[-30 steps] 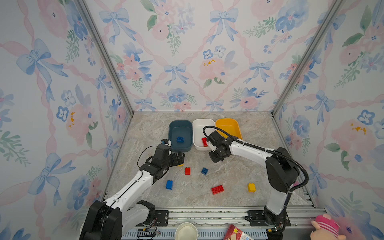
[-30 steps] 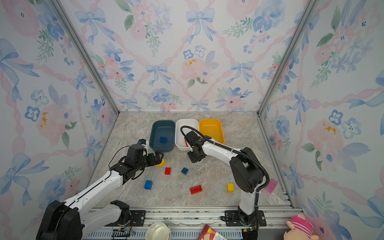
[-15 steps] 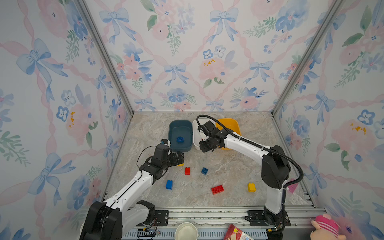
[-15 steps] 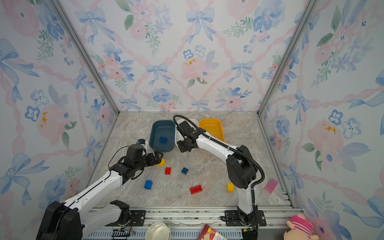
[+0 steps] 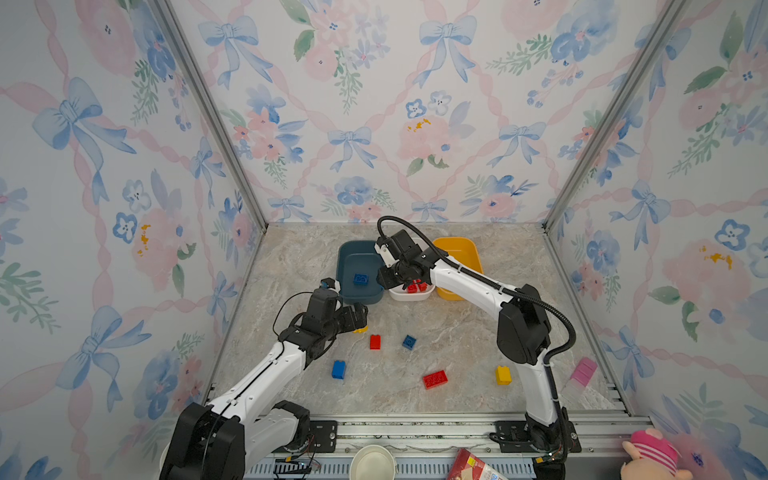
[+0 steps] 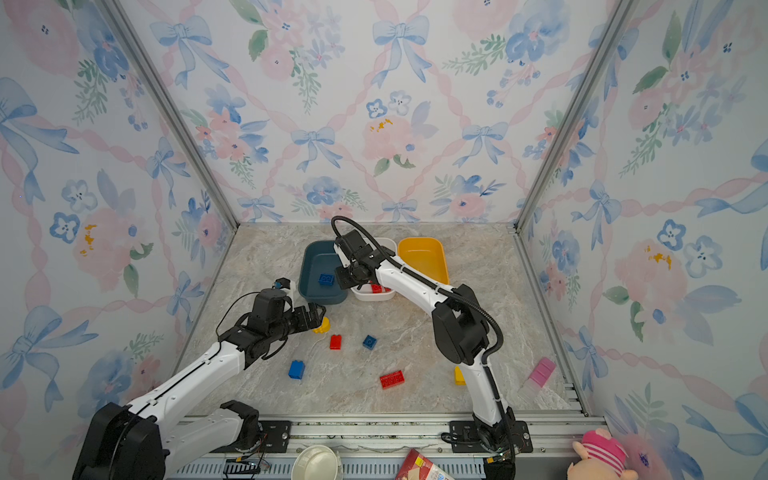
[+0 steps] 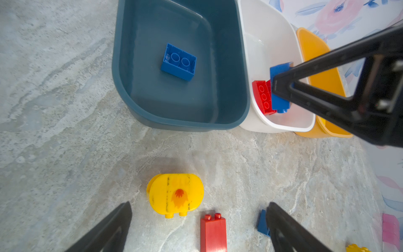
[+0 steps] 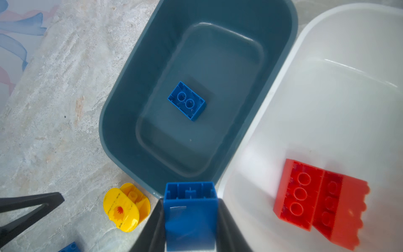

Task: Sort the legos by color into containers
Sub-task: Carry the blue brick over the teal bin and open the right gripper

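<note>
My right gripper [image 8: 190, 209] is shut on a blue brick [image 8: 190, 205], held in the air over the adjoining rims of the dark blue tub [image 5: 347, 266] and the white tub [image 5: 411, 296]. One blue brick [image 5: 360, 279] lies in the dark blue tub and red bricks [image 5: 415, 286] lie in the white one. The yellow tub [image 5: 457, 253] stands beside them. My left gripper [image 7: 198, 220] hangs open well above the table by the rounded yellow piece [image 7: 175, 194]. Loose on the table are a red brick [image 5: 375, 341], a blue brick [image 5: 409, 342], another blue [image 5: 338, 369], a flat red [image 5: 434, 379] and a yellow [image 5: 503, 375].
A pink block [image 5: 582, 372] lies at the table's front right corner. Below the front rail are a paper cup [image 5: 371, 463], a red packet [image 5: 473, 467] and a plush toy [image 5: 652, 455]. Flowered walls close the table on three sides.
My right gripper has carried the blue brick from in front of the white tub back and leftward to the dark blue tub's edge. The left arm has stayed put.
</note>
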